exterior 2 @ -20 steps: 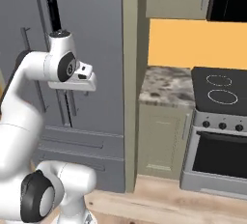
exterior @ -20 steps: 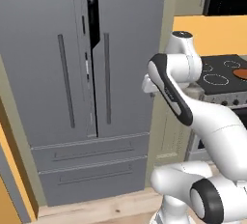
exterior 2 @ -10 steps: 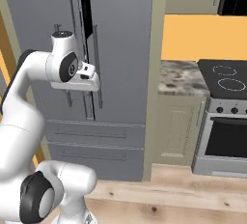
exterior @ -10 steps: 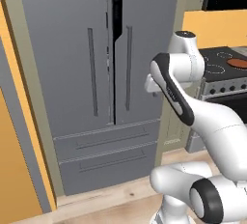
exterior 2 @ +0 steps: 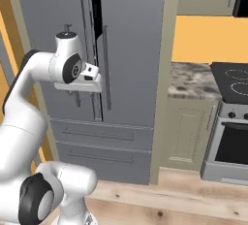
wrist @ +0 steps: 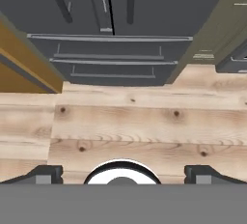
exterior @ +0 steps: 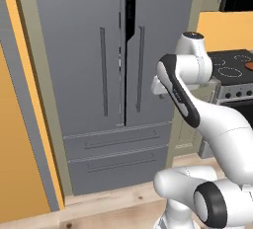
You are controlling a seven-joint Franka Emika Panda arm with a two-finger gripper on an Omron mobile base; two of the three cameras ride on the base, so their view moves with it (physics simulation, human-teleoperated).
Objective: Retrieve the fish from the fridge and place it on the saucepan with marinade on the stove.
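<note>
- While the claw (wrist: 123, 172) hangs over the wood floor (wrist: 135, 121), its two tips sit wide apart with nothing between them: released.
- From the hand view it looks down at the fridge (wrist: 111, 35) drawers.
- Seen from the left base, the fridge (exterior: 118, 75) stands tall, long axis upright, its double doors nearly shut with a dark slit near the top.
- At the far right, the stove (exterior: 232, 67) bears what is probably the saucepan (exterior: 248, 65), cut by the edge.
</note>
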